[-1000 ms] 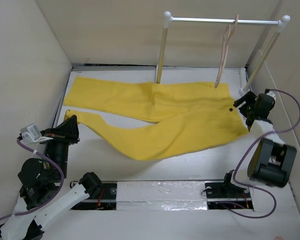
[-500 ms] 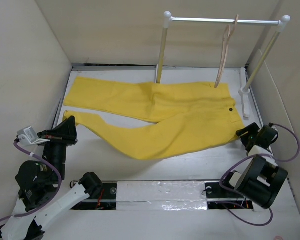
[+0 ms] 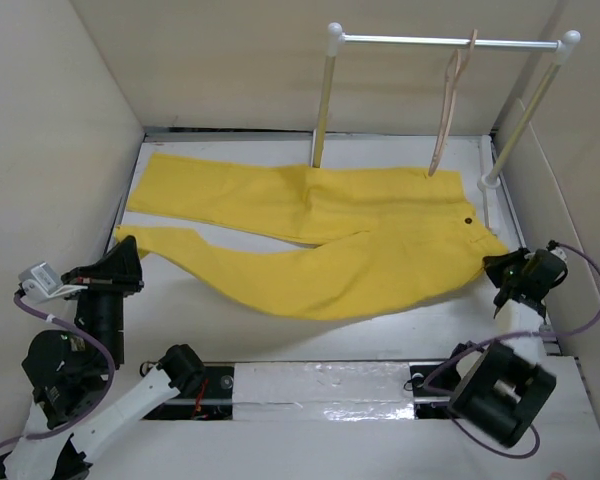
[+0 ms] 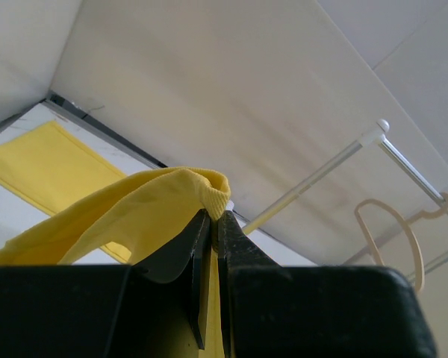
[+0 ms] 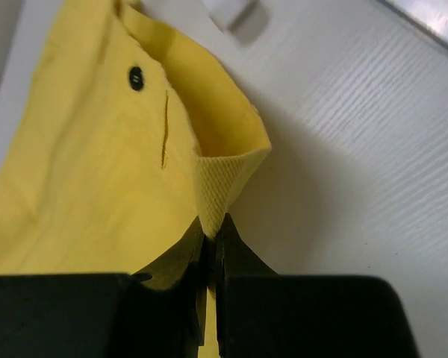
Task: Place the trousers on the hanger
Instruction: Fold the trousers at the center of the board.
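Cloth this soft and light will sag between holds, so the trousers (image 3: 320,235), spread on the bench (image 3: 400,330) near the hanger (image 3: 448,110), want edge grips: left fingers (image 4: 243,257) are clenched on a leg cuff, right fingers (image 5: 235,257) on the waistband corner by the button (image 3: 467,219).

Yellow trousers (image 3: 320,235) span the table (image 3: 400,325) between left gripper (image 3: 121,258) and right gripper (image 3: 499,268). The hanger (image 3: 447,110) hangs from the rail (image 3: 420,41).
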{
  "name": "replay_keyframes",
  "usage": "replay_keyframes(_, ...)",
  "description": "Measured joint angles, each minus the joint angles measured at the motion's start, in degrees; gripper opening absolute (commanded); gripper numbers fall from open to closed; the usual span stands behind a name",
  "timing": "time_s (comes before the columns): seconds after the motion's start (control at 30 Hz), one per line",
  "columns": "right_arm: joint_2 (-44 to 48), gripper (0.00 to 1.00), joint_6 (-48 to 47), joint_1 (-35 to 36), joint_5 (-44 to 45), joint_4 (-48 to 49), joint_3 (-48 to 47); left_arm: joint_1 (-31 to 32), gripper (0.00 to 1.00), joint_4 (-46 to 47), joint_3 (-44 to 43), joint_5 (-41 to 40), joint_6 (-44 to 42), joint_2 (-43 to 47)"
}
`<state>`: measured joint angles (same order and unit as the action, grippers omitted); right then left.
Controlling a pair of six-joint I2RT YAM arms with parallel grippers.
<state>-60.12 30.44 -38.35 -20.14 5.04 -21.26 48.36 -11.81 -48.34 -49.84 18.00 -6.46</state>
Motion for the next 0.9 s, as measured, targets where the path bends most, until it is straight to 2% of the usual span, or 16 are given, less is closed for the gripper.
replay_keyframes(0.2, 23.67, 0.0, -0.5, -0.68, 7.1, -13.94, -2.84, -0.96, 0.0, -0.17, -0.61, -6.38, -0.07, 2.21)
replay_keyframes(0.47, 29.46, 0.0, -4.33, -2.4, 13.14, -33.18, -13.07, -2.1, 0.0, -1.29, -2.56, -13.49, 0.11, 4.92)
replay_keyframes(0.6, 30.99, 0.0, -6.56, 0.72, 18.78, -40.89, -17.79, -0.13, 0.0, -3.54, -4.57, -16.55, 1.11, 4.63)
replay_keyframes(0.73, 34.05, 0.02, -8.48, 4.04, 22.32, -42.99, -19.56, 6.21, 0.0, -5.53, -6.93, -23.32, 1.88, 3.65)
replay_keyframes(0.8, 33.22, 0.01, -9.09, 4.33, 21.51, -41.88, -19.63, 12.68, 0.0, -6.51, -7.85, -28.28, 1.99, 2.45)
replay_keyframes(0.9, 26.67, 0.0, -9.05, 4.31, 20.13, -39.26, -20.52, 23.04, 0.0, -9.33, -9.64, -31.58, 2.03, -0.28)
